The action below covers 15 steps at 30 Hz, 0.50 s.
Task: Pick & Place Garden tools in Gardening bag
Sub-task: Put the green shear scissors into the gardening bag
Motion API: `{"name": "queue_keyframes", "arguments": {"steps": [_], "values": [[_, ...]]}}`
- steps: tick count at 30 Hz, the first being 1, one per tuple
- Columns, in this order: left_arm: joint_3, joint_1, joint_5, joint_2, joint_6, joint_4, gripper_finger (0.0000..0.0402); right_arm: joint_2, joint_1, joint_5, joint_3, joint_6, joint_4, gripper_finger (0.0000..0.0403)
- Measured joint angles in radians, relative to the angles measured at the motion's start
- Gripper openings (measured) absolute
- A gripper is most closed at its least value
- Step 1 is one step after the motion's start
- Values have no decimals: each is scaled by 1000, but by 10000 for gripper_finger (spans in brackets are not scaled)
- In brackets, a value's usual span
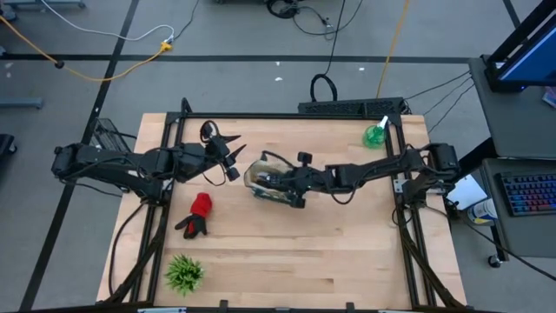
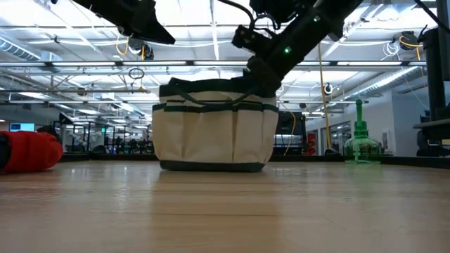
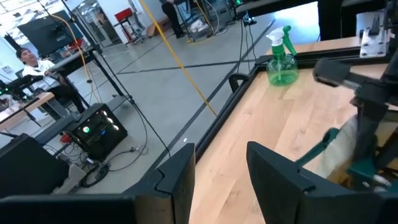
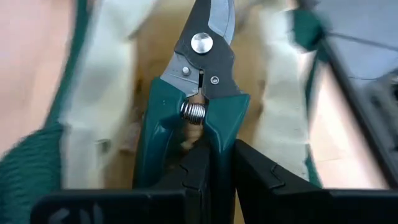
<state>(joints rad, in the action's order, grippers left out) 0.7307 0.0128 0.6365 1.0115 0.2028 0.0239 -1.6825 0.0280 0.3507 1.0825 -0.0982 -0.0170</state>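
Right gripper (image 4: pixel 211 163): you've got it clamped on the green handles of the pruners (image 4: pixel 198 93), fingers nearly together around them, blades pointing down into the bag's open mouth.

Pruners: in the right wrist view you see them hanging between the cream walls of the bag, spring and pivot bolt in plain sight. Can't tell if the tips touch anything inside.

Gardening bag (image 1: pixel 271 181): sits upright about mid-table, a bit toward the far edge. In the low view it stands flat on the wood (image 2: pixel 214 133), and your right arm comes down into its top.

Left gripper (image 1: pixel 233 156): up in the air just left of the bag, fingers spread apart, nothing between them. You can see the gap clearly in the left wrist view (image 3: pixel 217 180).

Glove (image 1: pixel 196 215): red and black, lying on the table near-left of the bag, well clear of both grippers.

Spray bottle (image 1: pixel 376 133): green, standing by the far right corner of the table, apart from the bag.

Tuft plant (image 1: pixel 183 273): spiky green thing down at the near left edge.

Table (image 1: pixel 347 252): light wood planks with a dark frame.
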Motion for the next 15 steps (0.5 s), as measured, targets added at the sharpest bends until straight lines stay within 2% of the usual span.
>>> {"name": "queue_keyframes", "arguments": {"steps": [6, 10, 15], "values": [[0, 0, -3, 0, -2, 1, 152, -1, -16, -186, 0, -45, -63, 45], [0, 0, -3, 0, -2, 1, 152, -1, -13, -198, 0, -147, -65, 52], [0, 0, -3, 0, -2, 1, 152, -1, -16, -198, 0, -245, -58, 92]]}}
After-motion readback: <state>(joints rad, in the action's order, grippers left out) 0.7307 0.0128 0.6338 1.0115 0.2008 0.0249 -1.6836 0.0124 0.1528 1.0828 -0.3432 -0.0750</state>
